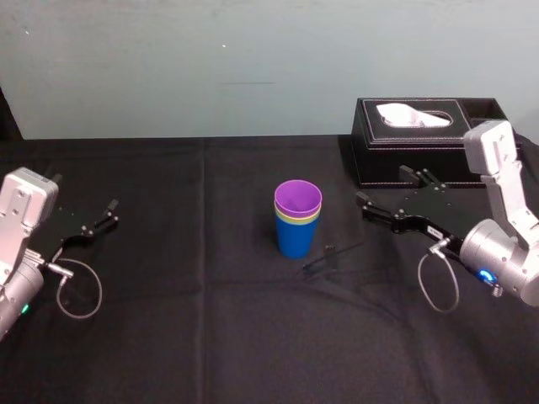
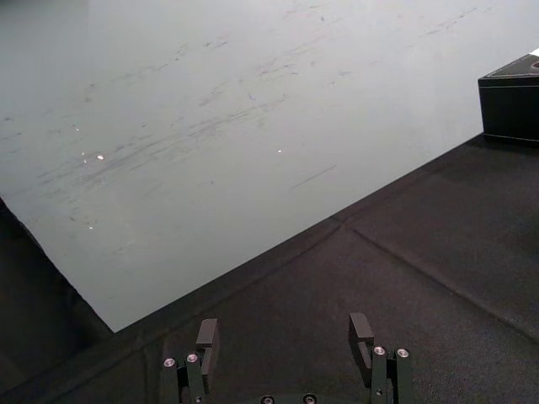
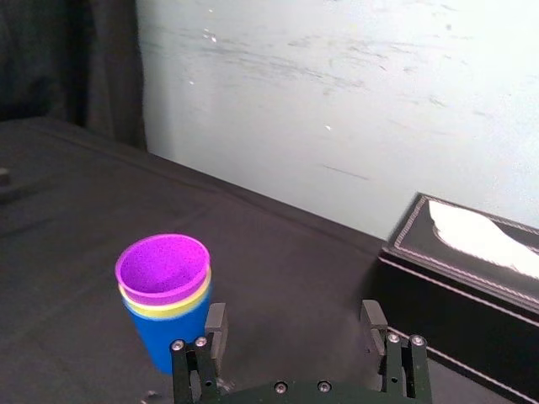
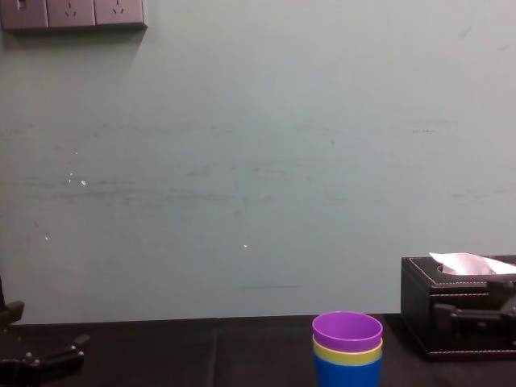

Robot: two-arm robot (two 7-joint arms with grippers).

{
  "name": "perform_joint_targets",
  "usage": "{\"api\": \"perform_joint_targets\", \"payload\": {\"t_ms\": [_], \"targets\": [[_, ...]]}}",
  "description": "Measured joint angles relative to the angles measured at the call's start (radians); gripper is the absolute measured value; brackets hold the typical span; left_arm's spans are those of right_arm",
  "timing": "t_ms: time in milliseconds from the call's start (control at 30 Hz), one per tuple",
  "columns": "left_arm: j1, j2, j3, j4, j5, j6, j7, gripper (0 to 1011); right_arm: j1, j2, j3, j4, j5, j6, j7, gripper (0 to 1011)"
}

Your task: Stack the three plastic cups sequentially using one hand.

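Black tissue box (image 1: 421, 139), white tissue (image 1: 413, 115) sticking out, far right on black-clothed table (image 1: 210, 337). Outlets (image 4: 72, 14) on wall (image 4: 258, 161).

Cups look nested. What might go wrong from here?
The open right gripper sits near the purple plastic cup, nested in the lime-green cup and blue cup; a sideways swing could topple them. The black tissue box sits just beyond its arm; a wide retreat could clip it. Left gripper idles far left.

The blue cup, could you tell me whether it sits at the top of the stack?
No, the blue cup is at the bottom, with the purple cup on top.
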Motion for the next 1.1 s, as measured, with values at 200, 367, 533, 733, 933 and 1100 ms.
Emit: {"api": "perform_joint_targets", "payload": {"t_ms": [200,367,533,733,933,1100], "targets": [[0.0,0.0,0.0,0.0,0.0,0.0,0.0,1010,-0.017,0.0,0.027,0.029,-0.002,-0.014,0.0,1000],[0.0,0.0,0.0,0.0,0.0,0.0,0.0,1010,-0.024,0.0,0.04,0.058,-0.004,-0.024,0.007,1000],[0.0,0.0,0.0,0.0,0.0,0.0,0.0,1010,-0.023,0.0,0.039,0.055,-0.005,-0.024,0.007,1000],[0.0,0.0,0.0,0.0,0.0,0.0,0.0,1010,-0.022,0.0,0.037,0.051,-0.005,-0.023,0.007,1000],[0.0,0.0,0.0,0.0,0.0,0.0,0.0,1010,-0.022,0.0,0.036,0.049,-0.005,-0.021,0.007,1000],[0.0,0.0,0.0,0.0,0.0,0.0,0.0,1010,-0.021,0.0,0.035,0.047,-0.005,-0.021,0.007,1000]]}}
